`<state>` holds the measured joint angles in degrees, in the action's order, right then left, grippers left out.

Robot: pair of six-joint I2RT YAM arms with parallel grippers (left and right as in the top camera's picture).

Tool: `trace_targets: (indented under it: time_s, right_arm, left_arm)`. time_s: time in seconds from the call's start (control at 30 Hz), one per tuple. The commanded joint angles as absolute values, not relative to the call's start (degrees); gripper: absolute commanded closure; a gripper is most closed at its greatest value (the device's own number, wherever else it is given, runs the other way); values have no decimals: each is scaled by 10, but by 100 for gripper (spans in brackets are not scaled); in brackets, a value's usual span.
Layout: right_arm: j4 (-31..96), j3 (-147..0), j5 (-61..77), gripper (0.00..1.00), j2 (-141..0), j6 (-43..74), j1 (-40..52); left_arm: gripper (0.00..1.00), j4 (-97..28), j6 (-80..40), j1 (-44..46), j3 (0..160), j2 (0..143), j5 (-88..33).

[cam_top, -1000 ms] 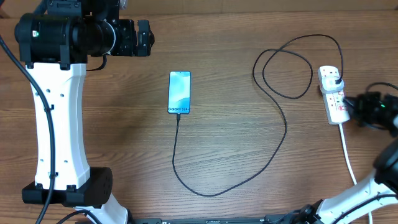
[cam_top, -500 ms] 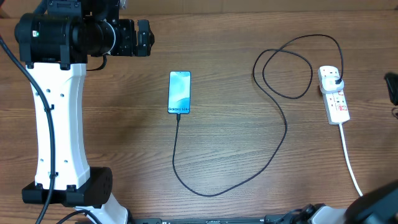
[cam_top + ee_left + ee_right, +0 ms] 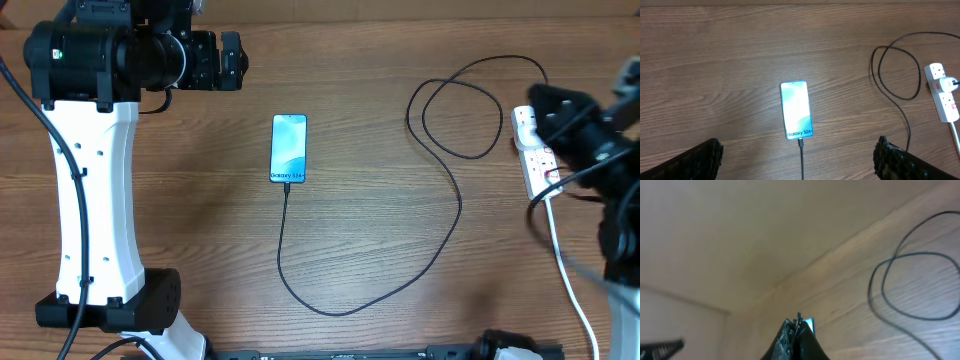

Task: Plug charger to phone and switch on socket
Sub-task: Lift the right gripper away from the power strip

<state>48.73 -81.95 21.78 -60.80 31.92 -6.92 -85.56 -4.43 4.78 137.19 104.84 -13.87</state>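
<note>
- Right pincer point(image 3: 797, 327): fingers pressed together to a single point, nothing between them. In the overhead view it's blurred over the far end of the socket point(image 3: 946, 100).
- Left pincer point(image 3: 238, 60): spread wide and empty, up by the far-left corner.
- Phone point(image 3: 288, 148): flat, screen lit, left of centre towards the far edge. The charger point(image 3: 440, 240) connector tip point(image 3: 800, 142) looks seated in its near end.
- The cable loops towards the near edge, then runs up to the white plug point(image 3: 951, 83) in the socket near the right edge.
- My read: the plugging is done and the right pincer has already been at the switch and is pulling away. I can't tell from here whether it's on.
- The socket should handle as a light, hard plastic block on smooth wood, so any sideways shove will skate it.
- Nothing to grip there. I'd press straight down on the red-marked rocker with the closed tip, staying clear of the plug.
- The cable is limp and thin. The phone is slim, with slick glass, and a snagged cable could drag it or unseat the tip.
- If the phone needs steadying, hold it by its long edges, not the screen.
</note>
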Motion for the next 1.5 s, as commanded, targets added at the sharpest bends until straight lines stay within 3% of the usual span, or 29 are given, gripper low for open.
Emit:
trace_targets:
  time_s: [0.0,0.3,0.57,0.6,0.63,0.67,1.2,1.47]
  right_arm:
    - [528,-873,21,96,-608,295,39]
    - [642,-888,-191,96,-616,222,308]
    - [794,-888,-254,84,-631,227,390]
    - [799,-888,-254,72,-632,227,390]
    - [801,-888,-254,23,-632,227,390]
    - [801,-888,-255,0,-632,226,390]
    - [801,-888,-203,0,-632,226,390]
    - [778,-888,-187,0,-638,167,390]
  left_arm:
    - [0,-855,-45,49,1371,1049,-135]
    - [0,-855,-45,49,1371,1049,-135]
    - [1,-855,-45,49,1371,1049,-135]
    - [0,-855,-45,49,1371,1049,-135]
    - [0,-855,-45,49,1371,1049,-135]
    - [0,-855,-45,49,1371,1049,-135]
    - [1,-855,-45,49,1371,1049,-135]
    - [0,-855,-45,49,1371,1049,-135]
